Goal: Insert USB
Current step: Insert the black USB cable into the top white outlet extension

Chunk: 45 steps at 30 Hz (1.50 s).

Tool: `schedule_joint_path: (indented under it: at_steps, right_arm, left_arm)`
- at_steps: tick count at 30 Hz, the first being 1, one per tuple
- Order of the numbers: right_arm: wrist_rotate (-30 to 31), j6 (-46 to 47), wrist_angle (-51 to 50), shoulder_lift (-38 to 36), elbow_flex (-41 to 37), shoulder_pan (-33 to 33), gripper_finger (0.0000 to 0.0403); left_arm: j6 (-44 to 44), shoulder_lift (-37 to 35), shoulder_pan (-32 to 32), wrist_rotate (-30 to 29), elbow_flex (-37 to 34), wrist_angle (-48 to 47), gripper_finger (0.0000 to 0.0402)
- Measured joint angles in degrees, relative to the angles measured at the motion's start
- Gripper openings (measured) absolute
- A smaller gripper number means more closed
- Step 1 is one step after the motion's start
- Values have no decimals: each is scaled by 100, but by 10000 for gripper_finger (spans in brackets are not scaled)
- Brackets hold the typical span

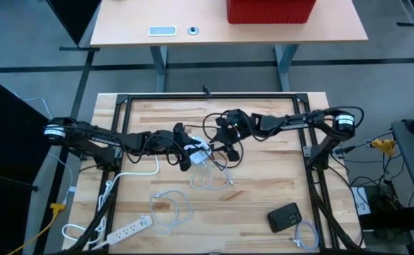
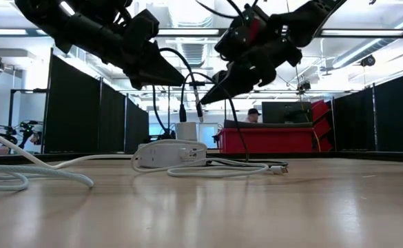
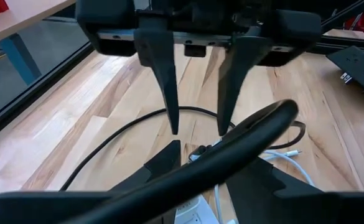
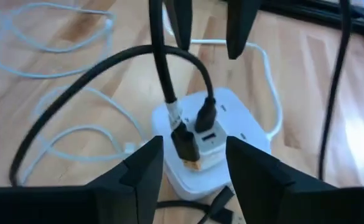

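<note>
A white charging hub (image 1: 199, 152) (image 4: 222, 102) lies flat at the table's middle, a white cord trailing from it. Two black USB plugs stand over its ports: one (image 4: 206, 115) sits in a port, the other (image 4: 185, 146), with a white tag on its cord and an orange tip showing, hangs in the air above the hub. My right gripper (image 4: 194, 143) (image 3: 197, 127) is open, its fingers astride the hub and the hanging plug. My left gripper (image 4: 210, 51) (image 1: 184, 152) is open on the hub's opposite side. A thick black cable (image 3: 244, 140) crosses the left wrist view.
Black cables loop on the wood around both grippers (image 1: 217, 124). Thin white cables (image 1: 171, 205) and a white power strip (image 1: 125, 228) lie toward the near left. A black box (image 1: 284, 216) sits near right. A black frame rail (image 1: 207, 95) borders the table.
</note>
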Motion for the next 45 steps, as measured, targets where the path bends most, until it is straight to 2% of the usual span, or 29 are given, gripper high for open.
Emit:
schedule_joint_path:
  at_steps: [6, 9, 15, 24, 31, 37, 45]
  right_arm:
    - [1372, 65, 49, 10, 0, 500, 142]
    - [1836, 102, 190, 10, 0, 748, 133]
    - [2027, 637, 308, 10, 0, 914, 121]
    - [3016, 711, 426, 69, -2, 1220, 108]
    - [3464, 724, 621, 271, -2, 1325, 119]
    - [4195, 807, 645, 374, -4, 1423, 117]
    - [4365, 853, 783, 387, -4, 1594, 99]
  left_arm:
    - [0, -4, 0, -7, 0, -14, 105]
    - [0, -4, 0, -9, 0, -18, 103]
    - [2, -4, 0, -26, 0, -20, 107]
    - [0, -4, 0, -50, 0, -18, 104]
    - [0, -4, 0, -48, 0, -17, 105]
    - [2, -4, 0, -50, 0, -16, 105]
    - [107, -4, 0, -48, 2, -18, 107]
